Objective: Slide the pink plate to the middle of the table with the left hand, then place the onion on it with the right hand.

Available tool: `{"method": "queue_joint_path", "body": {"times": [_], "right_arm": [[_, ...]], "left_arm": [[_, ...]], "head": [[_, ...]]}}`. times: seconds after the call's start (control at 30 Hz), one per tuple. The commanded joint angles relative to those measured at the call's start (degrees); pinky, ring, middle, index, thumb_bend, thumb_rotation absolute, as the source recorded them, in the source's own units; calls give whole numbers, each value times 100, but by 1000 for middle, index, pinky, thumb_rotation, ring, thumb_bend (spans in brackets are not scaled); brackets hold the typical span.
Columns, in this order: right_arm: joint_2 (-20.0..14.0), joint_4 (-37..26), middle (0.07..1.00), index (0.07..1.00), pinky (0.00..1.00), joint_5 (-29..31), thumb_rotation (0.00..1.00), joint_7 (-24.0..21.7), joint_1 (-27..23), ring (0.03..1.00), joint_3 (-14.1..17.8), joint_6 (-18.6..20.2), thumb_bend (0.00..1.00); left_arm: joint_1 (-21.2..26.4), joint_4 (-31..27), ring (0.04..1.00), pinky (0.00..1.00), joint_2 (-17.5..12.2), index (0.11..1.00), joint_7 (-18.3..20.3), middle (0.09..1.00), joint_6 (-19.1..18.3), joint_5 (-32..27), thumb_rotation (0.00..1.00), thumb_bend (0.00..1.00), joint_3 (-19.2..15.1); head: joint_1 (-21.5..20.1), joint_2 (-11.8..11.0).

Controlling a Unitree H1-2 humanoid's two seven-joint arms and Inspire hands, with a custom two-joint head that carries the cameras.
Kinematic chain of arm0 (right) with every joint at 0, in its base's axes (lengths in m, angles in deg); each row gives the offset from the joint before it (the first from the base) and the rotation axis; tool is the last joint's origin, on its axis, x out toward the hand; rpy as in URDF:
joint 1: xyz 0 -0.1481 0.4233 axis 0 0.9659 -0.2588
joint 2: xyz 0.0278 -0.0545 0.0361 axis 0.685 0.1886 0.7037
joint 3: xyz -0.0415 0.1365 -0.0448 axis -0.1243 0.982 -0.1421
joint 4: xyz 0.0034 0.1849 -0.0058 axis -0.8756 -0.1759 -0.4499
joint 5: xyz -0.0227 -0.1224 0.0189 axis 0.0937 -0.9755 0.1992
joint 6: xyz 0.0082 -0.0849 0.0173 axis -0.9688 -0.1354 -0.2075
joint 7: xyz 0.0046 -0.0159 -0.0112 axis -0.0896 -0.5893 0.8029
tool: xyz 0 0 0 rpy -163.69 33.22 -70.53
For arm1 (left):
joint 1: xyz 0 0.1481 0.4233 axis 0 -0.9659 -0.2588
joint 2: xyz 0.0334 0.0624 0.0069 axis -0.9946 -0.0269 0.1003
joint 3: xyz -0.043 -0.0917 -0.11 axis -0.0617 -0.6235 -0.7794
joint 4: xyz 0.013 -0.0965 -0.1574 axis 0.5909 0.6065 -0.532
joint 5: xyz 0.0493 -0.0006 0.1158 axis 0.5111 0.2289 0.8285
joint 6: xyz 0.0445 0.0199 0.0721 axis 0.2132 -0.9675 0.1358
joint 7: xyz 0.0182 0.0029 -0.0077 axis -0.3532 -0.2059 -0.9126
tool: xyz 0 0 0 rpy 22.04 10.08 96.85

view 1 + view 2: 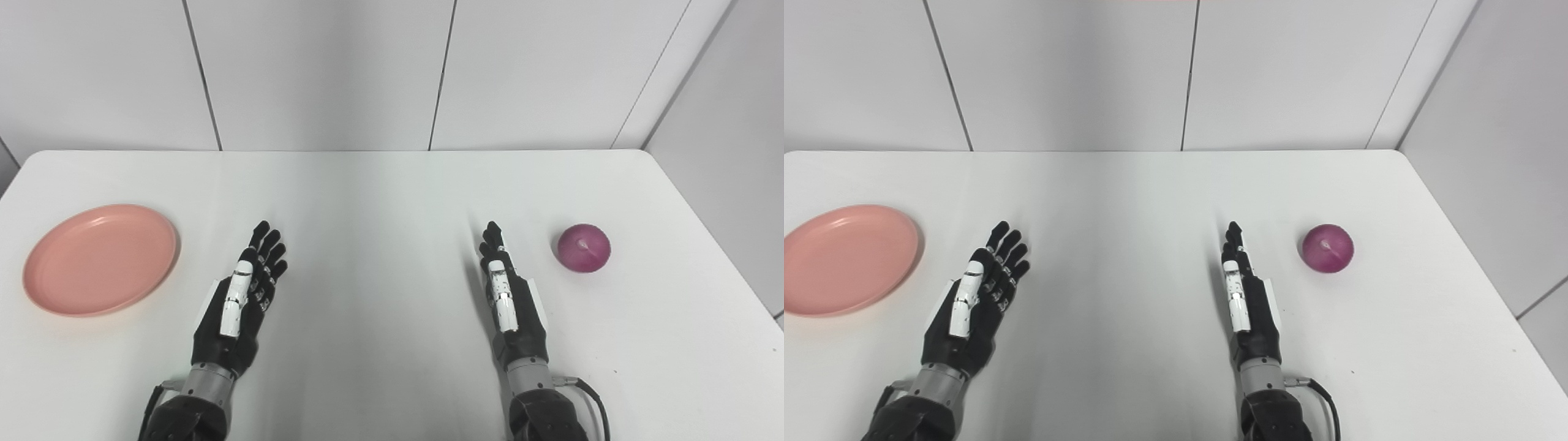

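Note:
A pink plate (101, 258) lies empty at the left side of the white table (380, 196). A purple-red onion (584, 247) sits on the table at the right. My left hand (242, 297) is open, fingers straight, resting on the table a little to the right of the plate and apart from it. My right hand (508, 294) is open, fingers straight, resting left of the onion with a clear gap between them. Both hands hold nothing.
White wall panels (318, 73) stand right behind the table's far edge. The table's right edge (729, 245) runs close past the onion. A cable (591, 392) loops at my right wrist.

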Motion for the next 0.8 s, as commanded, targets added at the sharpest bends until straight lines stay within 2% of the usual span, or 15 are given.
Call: {"method": "queue_joint_path", "body": {"times": [0.0, 0.5, 0.63, 0.7, 0.73, 0.77], "right_arm": [[17, -51, 1000, 1000, 1000, -3, 1000, -91, -19, 1000, -62, 64, 239], [-25, -20, 1000, 1000, 1000, 52, 1000, -134, -22, 1000, -59, -5, 249], [-44, -49, 1000, 1000, 1000, 154, 1000, -166, -16, 1000, -40, 23, 241], [-96, -79, 1000, 1000, 1000, 168, 1000, -193, 1, 1000, -40, 45, 281], [-120, -86, 1000, 1000, 1000, 206, 1000, -214, 6, 1000, -26, 53, 331], [-133, -90, 1000, 1000, 1000, 235, 1000, -229, 8, 1000, -14, 60, 338]], "left_arm": [[-181, 160, 1000, 1000, -5, 1000, 22, 1000, -2, 38, 1000, 457, 28], [-171, 179, 1000, 1000, 23, 1000, 13, 1000, 9, 23, 1000, 453, 24], [-155, 216, 1000, 1000, 57, 1000, -13, 1000, 29, 66, 1000, 453, 42], [-151, 231, 1000, 1000, 91, 1000, -14, 1000, 40, 94, 1000, 456, 67], [-148, 252, 1000, 1000, 113, 1000, -12, 1000, 57, 106, 1000, 457, 78], [-147, 268, 1000, 1000, 129, 1000, -9, 1000, 71, 117, 1000, 458, 83]], "head": [[6, -5], [125, -28], [367, -54], [563, -72], [730, -89], [730, -89]]}}
